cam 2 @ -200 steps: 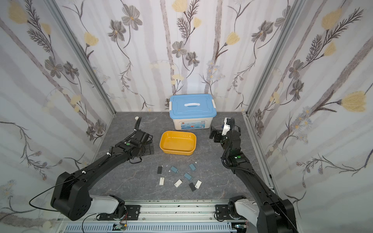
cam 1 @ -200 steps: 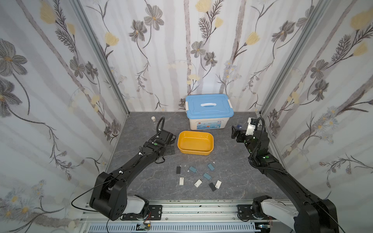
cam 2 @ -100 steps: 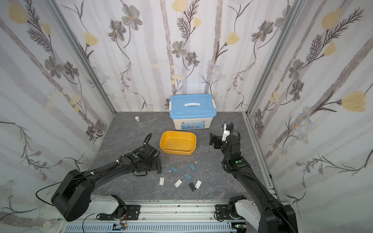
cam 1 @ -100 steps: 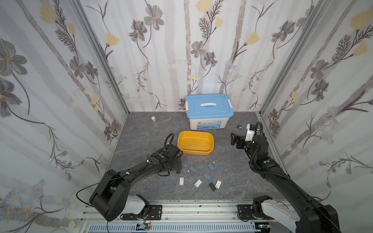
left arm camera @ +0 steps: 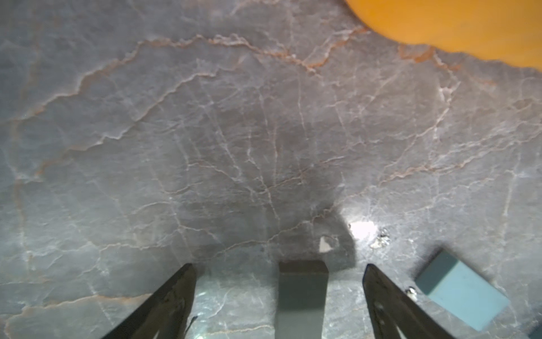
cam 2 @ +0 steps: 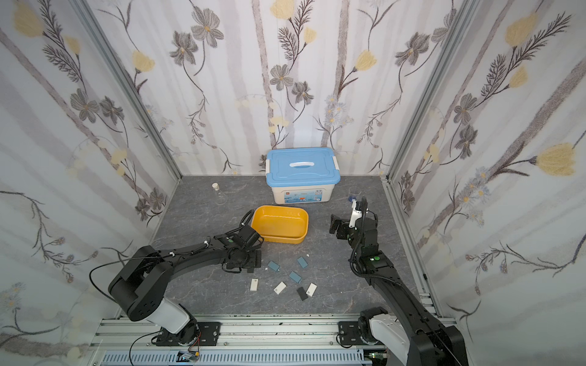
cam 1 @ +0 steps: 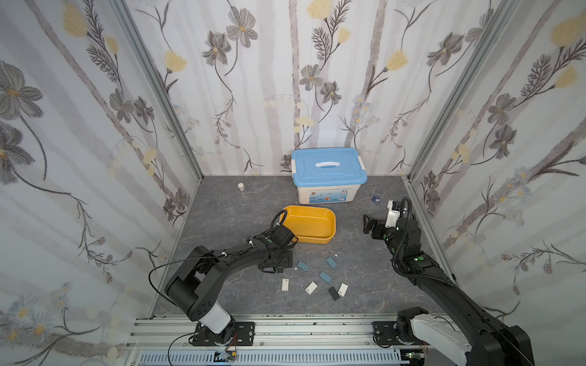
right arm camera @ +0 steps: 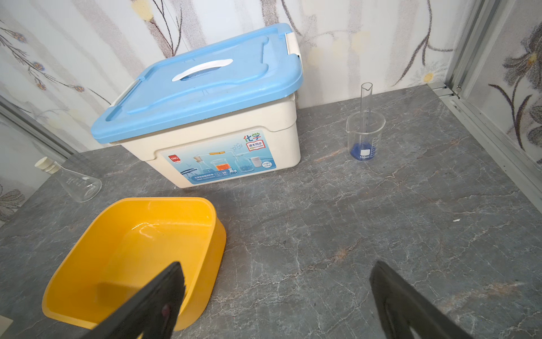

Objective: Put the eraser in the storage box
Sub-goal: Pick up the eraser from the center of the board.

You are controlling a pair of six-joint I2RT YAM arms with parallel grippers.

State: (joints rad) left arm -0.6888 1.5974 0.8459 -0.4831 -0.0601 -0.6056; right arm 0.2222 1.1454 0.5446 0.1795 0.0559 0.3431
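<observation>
Blurry left wrist view: dark eraser (left arm camera: 302, 293) ran off the edge, storage box (left arm camera: 454, 26) showed just a corner; in a top view the left tool (cam 1: 278, 267) half-covered that dark eraser

Three papered walls (cam 1: 285, 79) are closing in the scene, showing pale stripes with grey and yellow flowers on dark stems. Aluminium corner posts (cam 1: 158, 95) are running up where the back wall is meeting the side ones. The grey worktop (cam 1: 222, 221), veined like marble, is filling the base, and an aluminium rail (cam 1: 317, 328) is lying along its front edge. Even light is falling throughout; a small glare (left arm camera: 362, 229) is shining on the stone.
</observation>
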